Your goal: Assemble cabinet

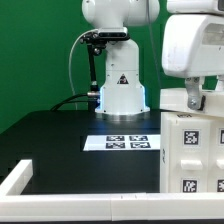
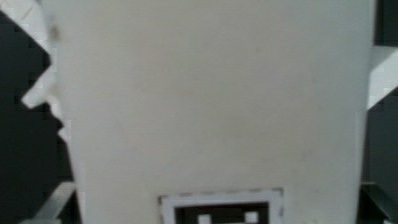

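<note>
The white cabinet body [image 1: 192, 155], with square black-and-white tags on its faces, stands at the exterior view's right. My gripper [image 1: 196, 103] holds a separate white top piece just over it. In the wrist view the top piece, a flat white panel, fills nearly the whole picture, with one tag [image 2: 224, 211] at its edge. My gripper [image 2: 217, 198] straddles this panel. Only slivers of its fingers show at the panel's sides. The cabinet doors with their knobs are in view.
The white robot base [image 1: 119, 85] with a triangle sticker stands at the back centre. The marker board [image 1: 124, 141] lies flat on the black table in front of it. A white rail [image 1: 60, 180] borders the table's front and left edge.
</note>
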`<state>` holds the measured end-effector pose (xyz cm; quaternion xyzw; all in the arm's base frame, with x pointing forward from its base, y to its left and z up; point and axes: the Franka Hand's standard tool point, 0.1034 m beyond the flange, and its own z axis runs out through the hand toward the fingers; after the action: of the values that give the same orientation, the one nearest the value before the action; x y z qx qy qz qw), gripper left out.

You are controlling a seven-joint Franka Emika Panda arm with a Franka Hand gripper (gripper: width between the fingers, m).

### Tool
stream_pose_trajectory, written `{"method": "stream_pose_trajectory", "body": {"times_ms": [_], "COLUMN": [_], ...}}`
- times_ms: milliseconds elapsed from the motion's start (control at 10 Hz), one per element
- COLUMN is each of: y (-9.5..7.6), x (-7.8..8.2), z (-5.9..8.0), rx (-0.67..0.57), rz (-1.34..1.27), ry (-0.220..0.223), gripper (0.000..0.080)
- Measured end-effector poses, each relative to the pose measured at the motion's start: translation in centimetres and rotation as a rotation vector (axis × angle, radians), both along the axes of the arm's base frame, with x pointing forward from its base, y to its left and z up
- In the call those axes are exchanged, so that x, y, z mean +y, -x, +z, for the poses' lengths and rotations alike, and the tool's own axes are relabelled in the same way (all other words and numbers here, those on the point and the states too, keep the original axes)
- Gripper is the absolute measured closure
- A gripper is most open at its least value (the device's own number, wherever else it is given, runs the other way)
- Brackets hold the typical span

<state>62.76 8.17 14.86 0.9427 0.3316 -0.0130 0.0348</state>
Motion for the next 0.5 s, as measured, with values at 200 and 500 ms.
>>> {"method": "stream_pose_trajectory", "body": {"times_ms": [200,500], "y": [-0.31,-0.04], "x": [-0.55,-0.86], "z": [0.00,-0.16], "rx": [-0.033,-0.076], "rz": [-0.213,-0.643], "ry": [-0.005,-0.037], "gripper": [0.0252,0.0261]}}
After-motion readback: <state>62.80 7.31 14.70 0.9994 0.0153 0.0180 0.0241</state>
